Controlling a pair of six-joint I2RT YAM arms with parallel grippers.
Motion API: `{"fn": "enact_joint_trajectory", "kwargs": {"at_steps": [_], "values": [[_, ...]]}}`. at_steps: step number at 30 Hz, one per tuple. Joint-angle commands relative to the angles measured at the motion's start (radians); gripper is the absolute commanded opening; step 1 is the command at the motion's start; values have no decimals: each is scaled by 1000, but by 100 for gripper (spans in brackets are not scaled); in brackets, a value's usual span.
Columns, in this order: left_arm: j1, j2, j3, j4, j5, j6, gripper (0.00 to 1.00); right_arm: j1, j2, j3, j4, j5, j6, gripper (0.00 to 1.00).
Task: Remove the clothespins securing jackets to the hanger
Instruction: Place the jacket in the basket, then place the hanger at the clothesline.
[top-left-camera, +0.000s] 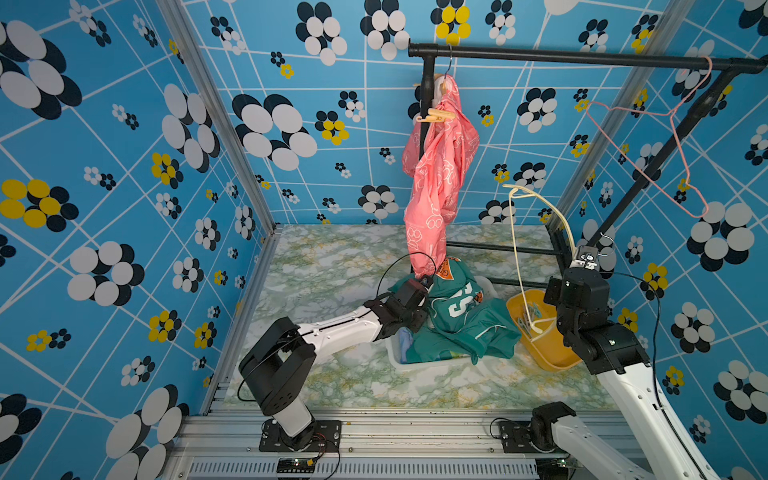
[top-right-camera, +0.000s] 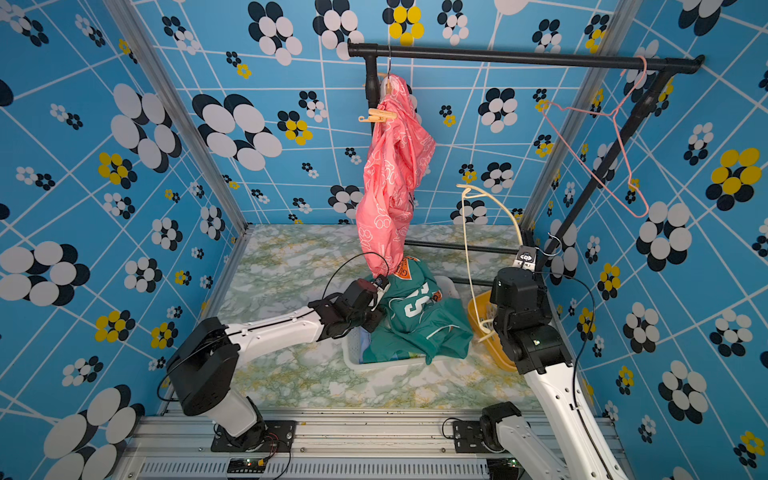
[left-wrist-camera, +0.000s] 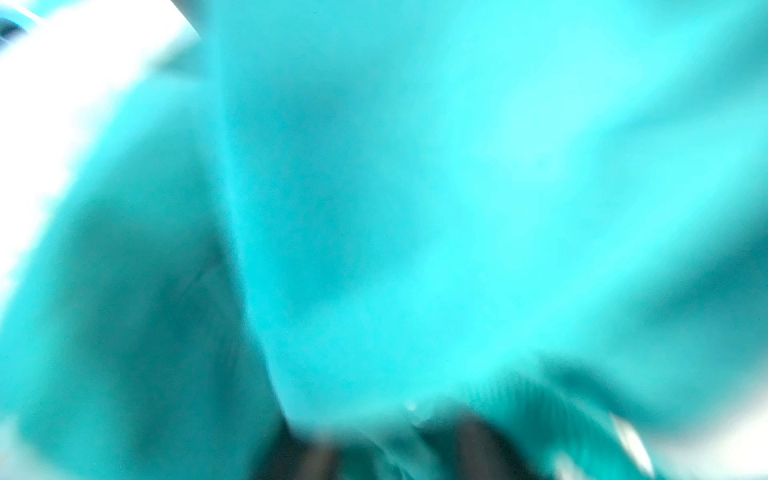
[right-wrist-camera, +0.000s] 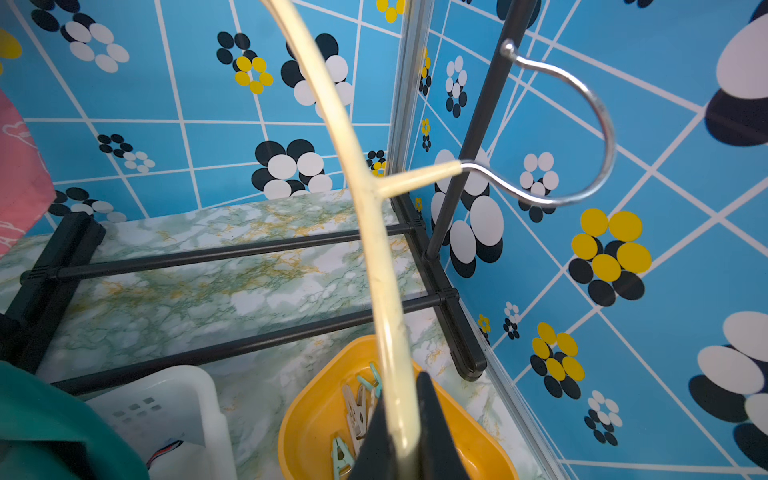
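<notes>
The right end effector (right-wrist-camera: 401, 419) is clamped tight on a cream hanger (right-wrist-camera: 365, 199), up over the yellow bin (top-left-camera: 552, 357) just beside the basket (top-left-camera: 395, 353). Loose clothespins (right-wrist-camera: 353, 411) lie in that bin. The left end effector (left-wrist-camera: 395, 451) is pressed into the teal jacket (top-left-camera: 457, 320) heaped in the basket; it stands nearly half open, though I can't tell through the blur whether it is still moving. Above the basket the pink jacket (top-left-camera: 436, 174) hangs from the rack (top-left-camera: 582, 56), with a tan clothespin (top-left-camera: 434, 116) clipped near its top.
</notes>
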Motion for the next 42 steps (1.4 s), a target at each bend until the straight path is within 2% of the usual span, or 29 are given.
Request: {"fn": "enact_joint_trajectory", "kwargs": {"at_steps": [1, 5, 8, 13, 17, 21, 23, 27, 30, 33, 37, 40, 42], "values": [[3, -189, 13, -50, 49, 39, 88, -8, -6, 35, 14, 30, 29, 0], [1, -311, 24, -29, 136, 51, 93, -6, -4, 35, 12, 29, 31, 0], [-2, -331, 52, 8, 223, 54, 93, -7, -3, 38, 9, 31, 32, 0], [-29, -209, 113, 133, 464, -4, 91, -8, 29, 60, 6, 30, 10, 0], [-97, -37, 182, 198, 511, -24, 90, -7, 70, 100, 0, 24, -6, 0], [-135, 121, 253, 171, 448, -19, 81, -5, 84, 121, -12, 4, -11, 0], [-131, 164, 237, 158, 351, -15, 75, -7, 73, 116, -19, -4, -18, 0], [-118, 214, 207, 96, 126, 12, 63, -7, 47, 103, -19, -7, -30, 0], [-120, 209, 205, 64, 86, 37, 61, -7, 36, 98, -15, -52, -35, 0], [-125, 114, 207, 90, 137, 61, 65, -6, 27, 91, -3, -128, -54, 0], [-118, -75, 232, 161, 253, 75, 89, -5, 9, 58, 26, -246, -107, 0], [-98, -154, 304, 181, 311, 50, 92, 2, -25, -10, 116, -330, -166, 0], [-81, -154, 369, 181, 322, 6, 91, 6, -43, -47, 168, -305, -187, 0]]}}
